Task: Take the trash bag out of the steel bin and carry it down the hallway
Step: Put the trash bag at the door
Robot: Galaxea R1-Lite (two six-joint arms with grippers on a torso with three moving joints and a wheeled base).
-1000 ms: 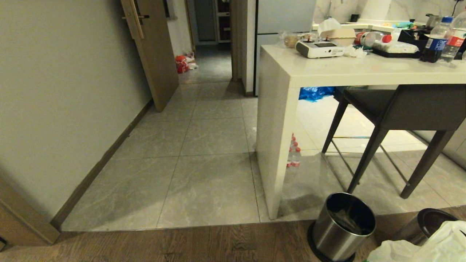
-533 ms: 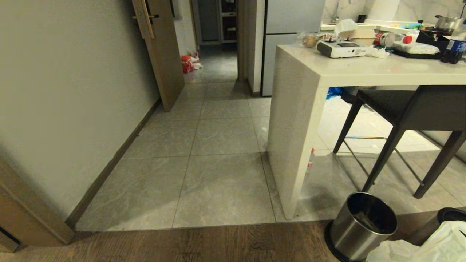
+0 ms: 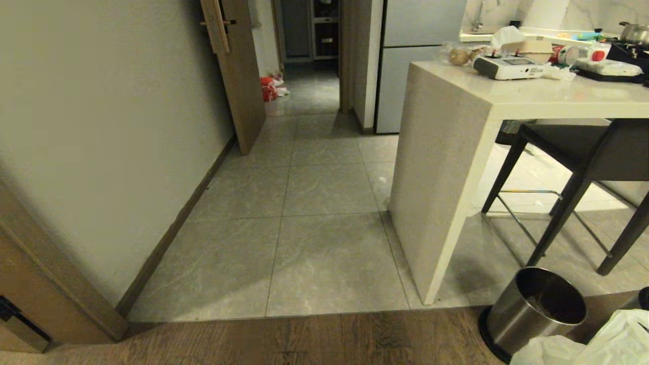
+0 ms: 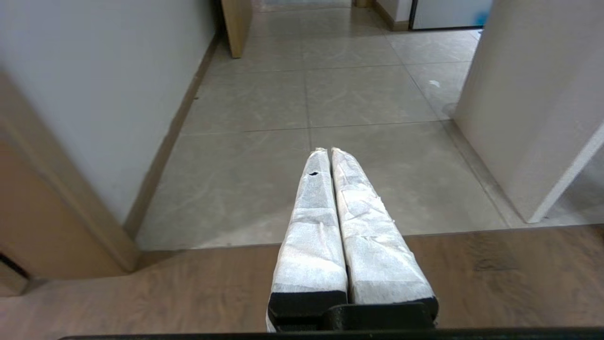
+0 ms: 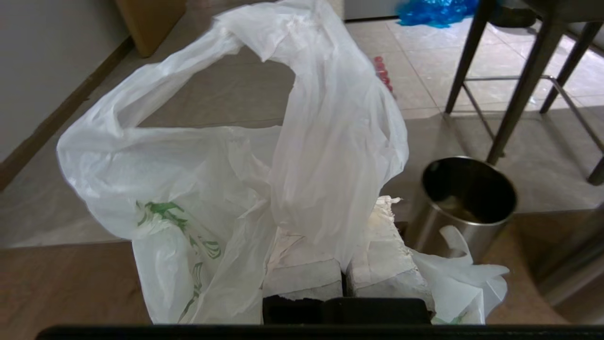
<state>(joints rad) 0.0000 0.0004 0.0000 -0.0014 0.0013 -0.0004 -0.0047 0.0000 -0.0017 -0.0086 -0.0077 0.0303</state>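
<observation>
White trash bag (image 5: 203, 189) out of steel bin (image 5: 465, 208), draped over your right hand (image 5: 347, 236).
Right hand pinches the bag beside the bin; left hand (image 4: 329, 153) pressed together, empty, facing the hallway (image 3: 304, 203).

The hallway (image 3: 309, 167) ran ahead between a wall (image 3: 101, 132) on the left and a counter (image 3: 456, 167) on the right, with an open door (image 3: 243, 76) further along the wall. The steel bin (image 3: 537, 314) stood near the counter's front corner, a stool (image 3: 583, 162) behind it under the counter. The trash bag (image 3: 598, 342) lay just right of the bin, outside it.
</observation>
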